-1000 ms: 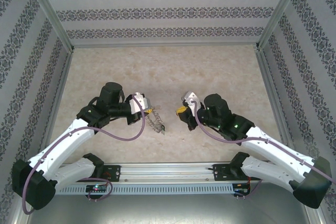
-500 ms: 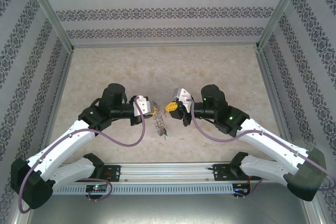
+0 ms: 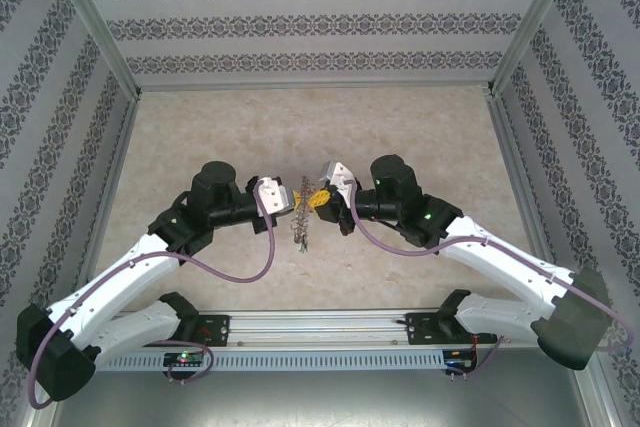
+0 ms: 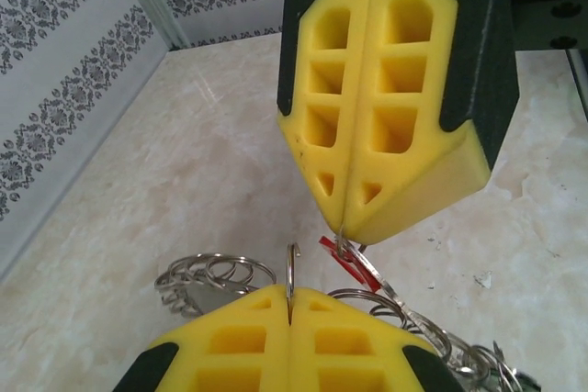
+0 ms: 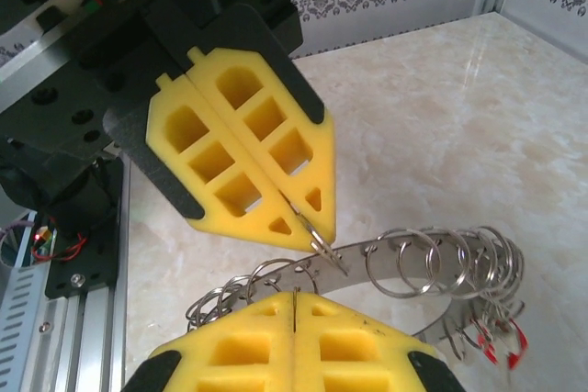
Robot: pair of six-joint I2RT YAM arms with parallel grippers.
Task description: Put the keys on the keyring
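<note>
Left fingers (image 4: 234,351) are pressing together at the tips and pinching one thin loop of the keyring (image 4: 209,274). The loop is standing upright in the seam between them. The rest of the ring's small loops are fanning out to either side just beyond the tips.

Right fingers (image 4: 404,126) are pointing tip to tip at the left ones, nearly touching. They are also pressed shut, nipping a thin silver piece right at a red key (image 4: 347,262). Whether that piece is the key's blade cannot be told.

From the right wrist, the right fingers (image 5: 234,355) are sitting just under the ring's band, and the left fingers (image 5: 230,149) are gripping it from above. Red keys (image 5: 501,351) are dangling from the keyring, one of them right at the right fingertips.

From above, the keyring (image 3: 301,230) is hanging between the two arms over the middle of the counter (image 3: 420,127).
</note>
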